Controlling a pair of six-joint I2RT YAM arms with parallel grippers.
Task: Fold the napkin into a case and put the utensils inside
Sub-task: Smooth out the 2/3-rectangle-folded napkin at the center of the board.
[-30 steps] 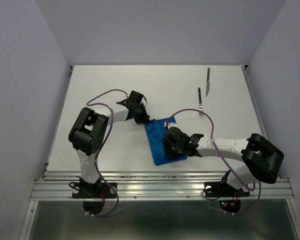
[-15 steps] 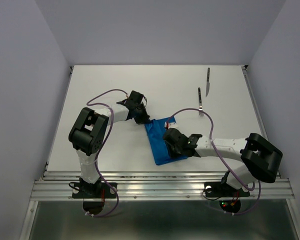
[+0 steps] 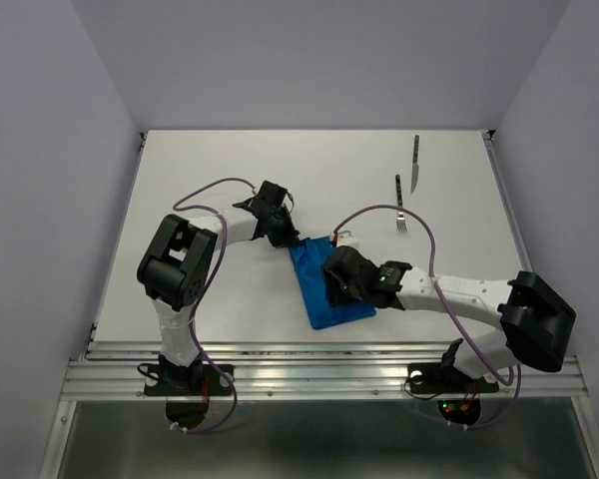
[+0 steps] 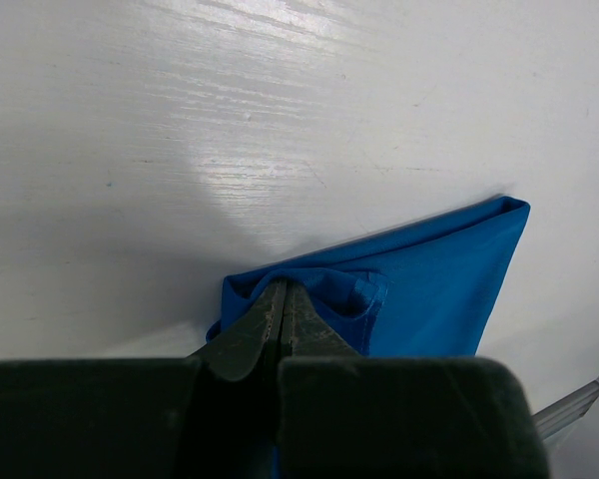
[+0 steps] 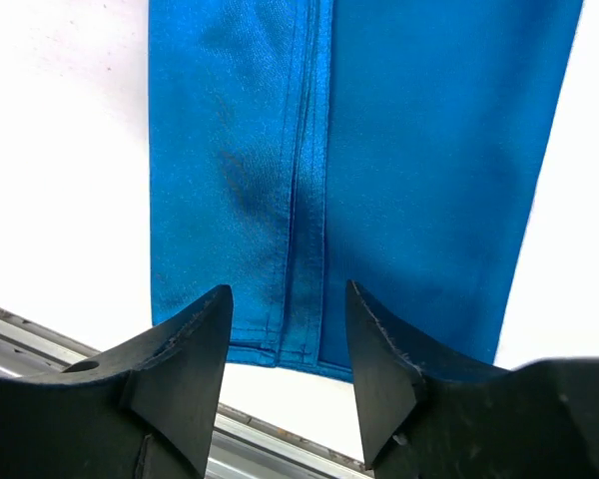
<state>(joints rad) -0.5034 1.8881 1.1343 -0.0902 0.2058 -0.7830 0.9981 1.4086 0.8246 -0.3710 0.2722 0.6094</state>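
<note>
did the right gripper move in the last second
Yes, slightly. In the top view the right gripper now sits a little farther from the near rail than a second ago, over the napkin.

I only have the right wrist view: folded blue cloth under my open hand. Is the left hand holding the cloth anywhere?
Observer: Yes. The left hand is shut on a bunched corner of the napkin, at its far left end.
Operator: And the utensils? I see none here.
Observer: The fork and knife lie bare on the table, beyond the napkin to the right, clear of it and not touching each other.
</note>
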